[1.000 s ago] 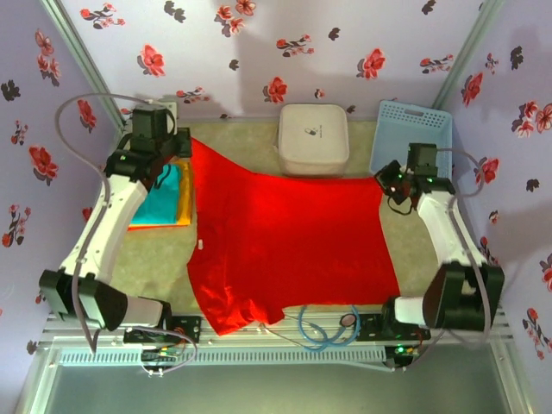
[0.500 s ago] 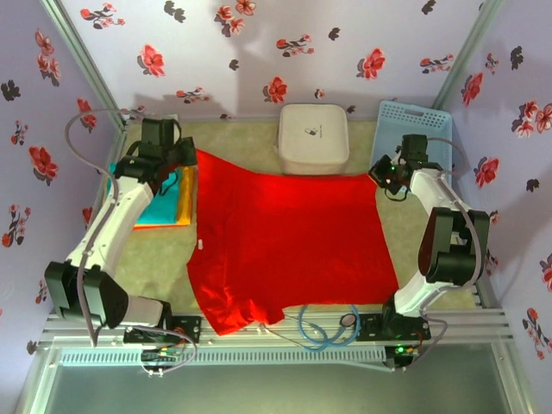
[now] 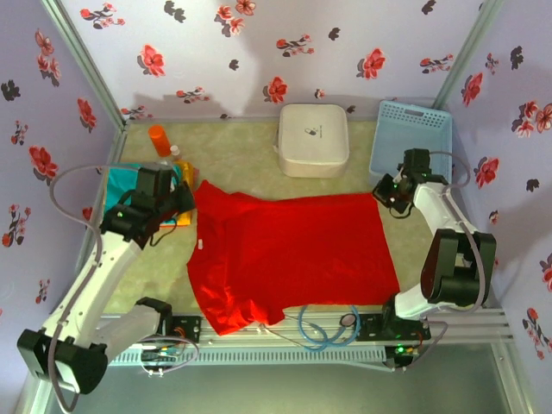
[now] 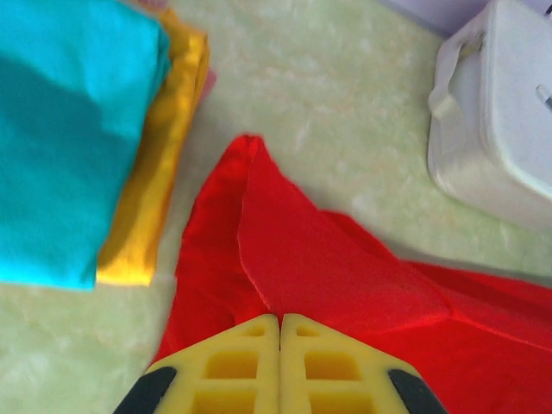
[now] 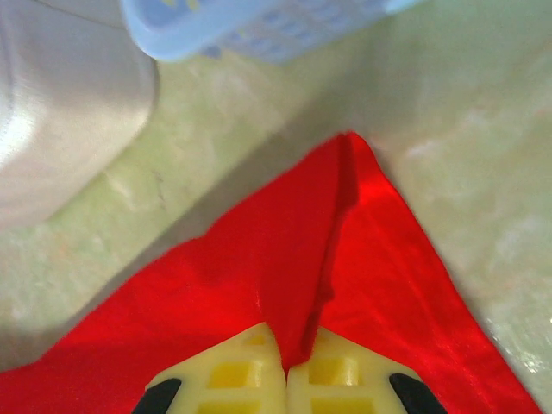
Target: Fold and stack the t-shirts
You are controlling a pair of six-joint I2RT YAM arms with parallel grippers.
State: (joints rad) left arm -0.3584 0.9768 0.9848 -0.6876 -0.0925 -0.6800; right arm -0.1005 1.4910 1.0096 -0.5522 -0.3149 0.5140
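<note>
Starting close to the arms, the red t-shirt (image 3: 293, 259) lies spread out on the table (image 3: 233, 147). Its near end hangs a little over the table's near edge.

Farther up, each far corner of the shirt is held. The left gripper (image 4: 280, 321) has its fingers pressed tight together with the red cloth pinched between them. The right gripper (image 5: 287, 345) pinches the other far corner the same way. Each corner is pulled up into a little peak.

Just beside the left corner sits a folded pile, with the teal t-shirt (image 4: 60, 129) on top of the yellow t-shirt (image 4: 164, 147). At the back stand the white case (image 3: 313, 138) and the blue basket (image 3: 414, 138).

A second ago the shirt's far edge lay much farther back, mostly on the left. Now both corners have come toward the arms, and the left one has come the most. That looks like the shirt being laid out flat, with the far edge being lowered toward the table. The red shirt is not folded yet, so it cannot go on the pile yet.
</note>
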